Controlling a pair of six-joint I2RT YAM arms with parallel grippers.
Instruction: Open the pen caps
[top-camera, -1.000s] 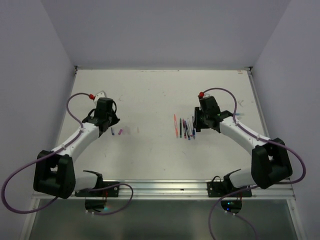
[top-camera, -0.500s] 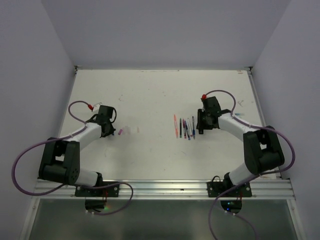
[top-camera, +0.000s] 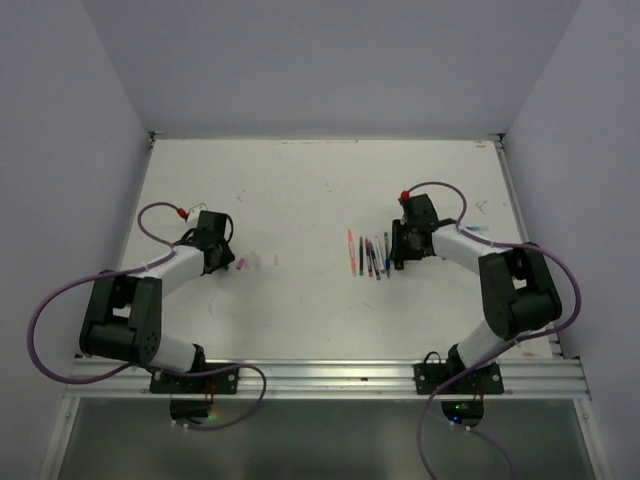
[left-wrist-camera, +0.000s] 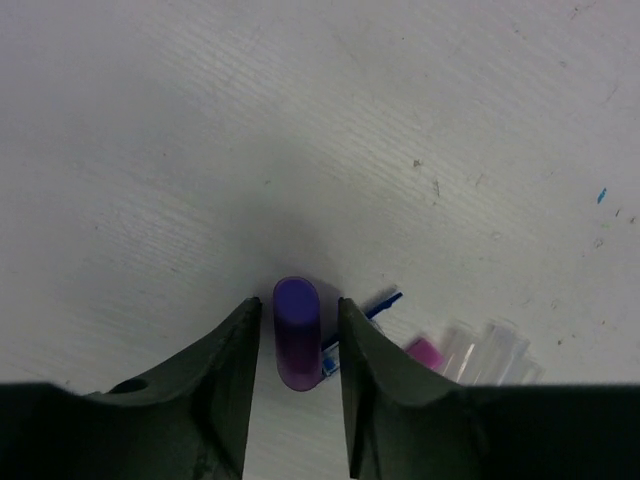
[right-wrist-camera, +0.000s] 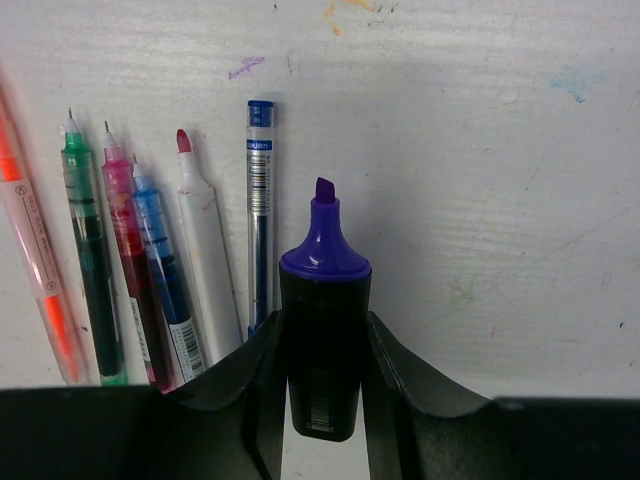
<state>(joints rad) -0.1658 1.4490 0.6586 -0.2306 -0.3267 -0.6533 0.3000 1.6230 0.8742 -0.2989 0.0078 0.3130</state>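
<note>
The left fingers (left-wrist-camera: 248, 335) stand slightly apart around the purple cap (left-wrist-camera: 297, 335), with a thin gap on each side, so they are open and not gripping. The cap is a short, smooth, round-ended plastic tube, lying lengthwise in the slot between the dark, matte, curved fingers. A thin blue sliver (left-wrist-camera: 372, 306) sits just past one finger, touching or nearly touching the cap. Further out on that same side lies a pink cap (left-wrist-camera: 425, 351), and right against it are clear caps (left-wrist-camera: 485, 352), which are blurred, glassy tubes. All of these rest on the worktop (left-wrist-camera: 300, 120), which is white with a fine ribbed grain and a few specks.

The right fingers (right-wrist-camera: 262, 375) are closed on a marker (right-wrist-camera: 323, 330), pressing its glossy black barrel from both sides. The marker's purple collar and bare chisel tip stick out past the fingertips, and no cap is on it. Beyond one finger a row of slim uncapped pens (right-wrist-camera: 150, 270) lies side by side with most of the tips pointing away. The nearest has a clear barrel with a blue end, and then come a white one with a red tip, a blue, a red, a green and an orange one. The worktop here carries faint ink smudges.
</note>
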